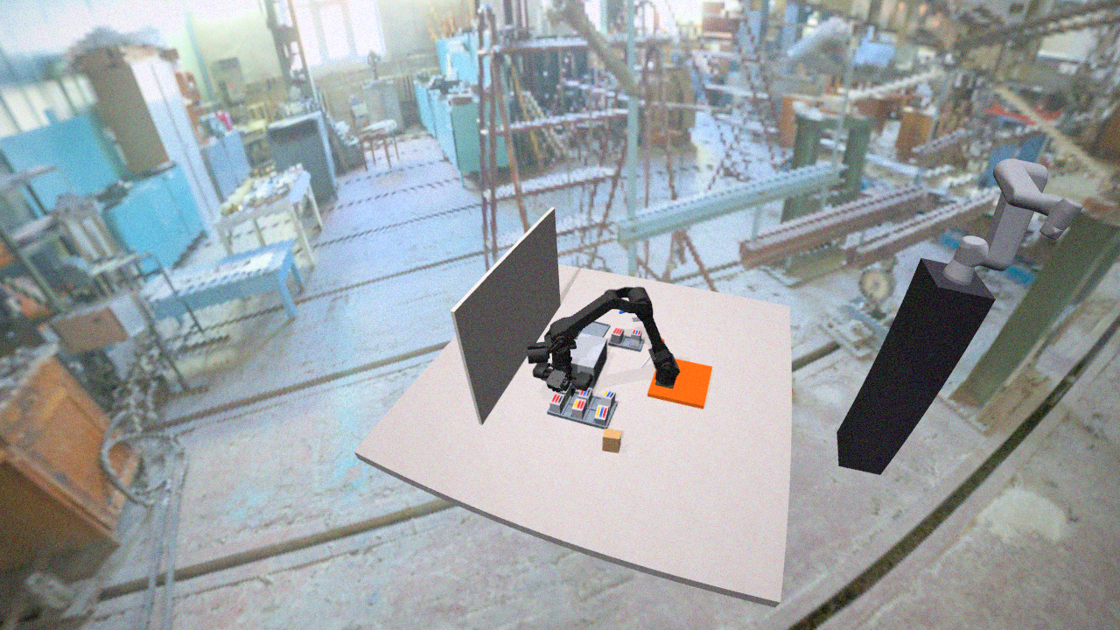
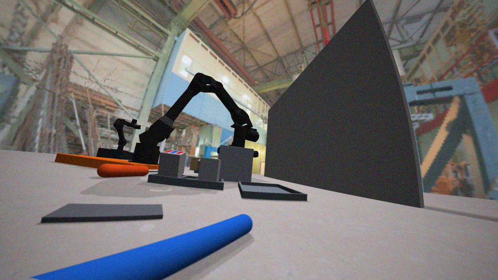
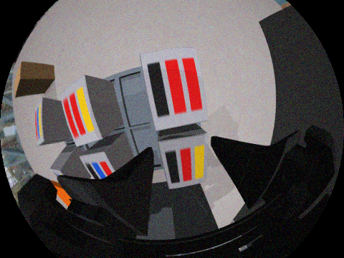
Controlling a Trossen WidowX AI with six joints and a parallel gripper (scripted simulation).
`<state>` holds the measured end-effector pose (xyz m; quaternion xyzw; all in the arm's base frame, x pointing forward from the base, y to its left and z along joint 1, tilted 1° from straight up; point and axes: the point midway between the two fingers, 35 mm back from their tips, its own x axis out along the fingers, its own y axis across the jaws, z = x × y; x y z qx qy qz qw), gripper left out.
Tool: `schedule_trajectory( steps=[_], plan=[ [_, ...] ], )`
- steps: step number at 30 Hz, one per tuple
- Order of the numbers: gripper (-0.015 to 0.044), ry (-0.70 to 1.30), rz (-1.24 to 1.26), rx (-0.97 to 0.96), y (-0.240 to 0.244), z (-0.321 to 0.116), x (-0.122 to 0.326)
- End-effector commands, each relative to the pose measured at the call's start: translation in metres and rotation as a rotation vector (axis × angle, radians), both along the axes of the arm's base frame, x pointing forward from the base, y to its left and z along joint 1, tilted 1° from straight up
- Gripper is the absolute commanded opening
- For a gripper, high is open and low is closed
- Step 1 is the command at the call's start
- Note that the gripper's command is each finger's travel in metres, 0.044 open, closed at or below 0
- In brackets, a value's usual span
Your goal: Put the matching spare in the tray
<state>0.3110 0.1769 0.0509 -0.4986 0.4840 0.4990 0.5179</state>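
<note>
My gripper (image 1: 570, 385) (image 3: 183, 146) is open and points down over the spare rack (image 1: 589, 421) (image 3: 135, 93). In the wrist view a spare with black, red and yellow bars (image 3: 184, 163) shows between the open fingertips, with no finger seen touching it. A spare with one black and two red bars (image 3: 175, 87) stands beside it. A red-red-yellow spare (image 3: 79, 115) and a black-blue-red spare (image 3: 100, 169) stand to the left. The mounted unit, a large grey box (image 1: 589, 356) (image 2: 235, 164), shows no code. The shallow tray (image 2: 275, 196) is empty. The exterior view hides my fingertips.
A tall dark panel (image 1: 508, 321) (image 2: 337, 121) (image 3: 301, 72) stands beside the rack. A small rack (image 2: 184, 181) holds two blocks. A wooden cube (image 1: 612, 441) (image 3: 36, 77), an orange handle (image 2: 121, 170), a dark plate (image 2: 104, 212) and a blue rod (image 2: 174, 254) lie around.
</note>
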Motion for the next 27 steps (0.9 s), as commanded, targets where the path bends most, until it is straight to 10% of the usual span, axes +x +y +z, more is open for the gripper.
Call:
schedule_trajectory(
  steps=[1, 27],
  plan=[
    [0.0300, 0.005, -0.001, -0.004, -0.0008, -0.0064, -0.0015],
    [0.0000, 0.004, 0.000, -0.002, -0.0005, -0.0053, -0.0010]
  ],
)
